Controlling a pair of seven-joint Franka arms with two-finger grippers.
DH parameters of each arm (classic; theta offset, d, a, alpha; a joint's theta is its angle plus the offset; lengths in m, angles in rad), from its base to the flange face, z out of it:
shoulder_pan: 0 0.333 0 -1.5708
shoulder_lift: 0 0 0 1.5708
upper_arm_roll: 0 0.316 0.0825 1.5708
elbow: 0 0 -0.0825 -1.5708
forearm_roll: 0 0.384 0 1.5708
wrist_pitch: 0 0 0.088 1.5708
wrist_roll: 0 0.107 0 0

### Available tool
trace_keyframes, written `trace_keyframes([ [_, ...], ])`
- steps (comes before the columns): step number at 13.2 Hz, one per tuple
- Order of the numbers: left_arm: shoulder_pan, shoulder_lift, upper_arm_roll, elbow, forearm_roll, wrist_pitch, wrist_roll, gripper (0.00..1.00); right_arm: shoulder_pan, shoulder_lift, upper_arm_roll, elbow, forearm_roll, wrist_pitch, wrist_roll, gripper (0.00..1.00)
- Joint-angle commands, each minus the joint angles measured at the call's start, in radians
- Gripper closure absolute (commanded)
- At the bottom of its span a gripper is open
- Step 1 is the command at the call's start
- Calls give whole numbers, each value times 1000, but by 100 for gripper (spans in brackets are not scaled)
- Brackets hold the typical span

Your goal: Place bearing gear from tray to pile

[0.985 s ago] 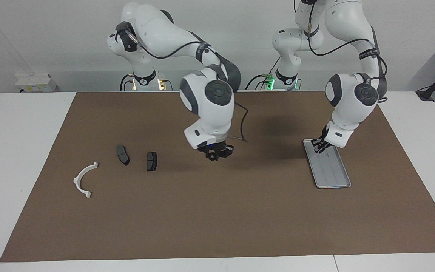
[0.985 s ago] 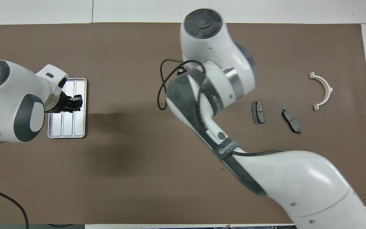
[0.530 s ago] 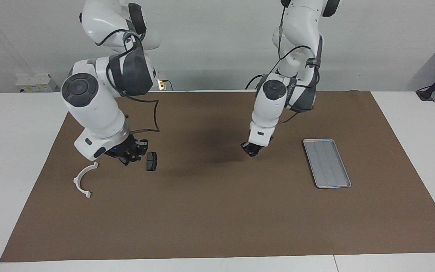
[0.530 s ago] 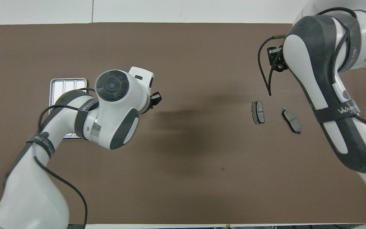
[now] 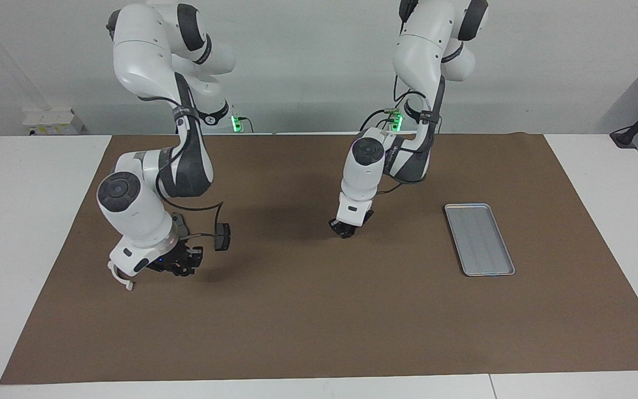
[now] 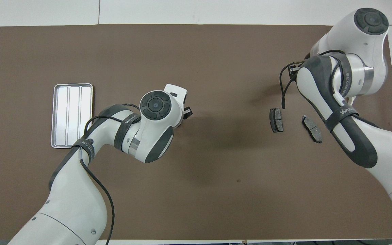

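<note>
Now I see the right tool (image 5: pixel 178 267) low over the worktop (image 5: pixel 319 310) beside the white bracket (image 5: pixel 122 280), elbow bent (grip unreadable). My left tool (image 5: pixel 345 229) is down mid-worktop, grip also unclear. Tray (image 5: pixel 479 239) sits apart, toward the left arm's end.

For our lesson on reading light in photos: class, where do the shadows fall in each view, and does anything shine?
Facing view: soft dark shadows lie on the brown mat under the left gripper and beside the right gripper. Overhead view: a broad blurred shadow spreads mid-mat; the tray reflects bright light off its ribbed floor.
</note>
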Motion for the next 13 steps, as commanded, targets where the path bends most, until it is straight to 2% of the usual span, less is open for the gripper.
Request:
trace_keyframes([
  [1,14,-16,18,65,15,-132,5,0,-22,6,17,-53,-13,82,-20,100],
  [2,49,-51,26,70,15,-187,11,0,-22,21,17,-59,-13,110,-20,100],
  [3,103,-138,29,46,16,-238,31,0,-22,30,17,-62,-13,133,-19,100],
  [5,266,-279,29,10,15,-363,252,0,-24,43,17,-76,-13,173,-20,100],
  [7,433,-351,31,19,13,-486,513,0,-25,50,17,-96,-13,219,-19,100],
  [8,498,-378,31,16,13,-507,629,0,-25,50,17,-102,-13,229,-16,100],
  [10,568,-421,29,18,10,-545,764,0,-24,50,19,-103,-12,231,-10,100],
  [11,566,-438,31,22,12,-577,776,0,-22,49,17,-103,-12,230,-6,86],
  [12,551,-457,29,25,12,-593,775,0,-19,49,19,-102,-12,228,-2,26],
  [13,551,-462,32,27,12,-594,778,0,-13,43,17,-97,-12,210,4,0],
])
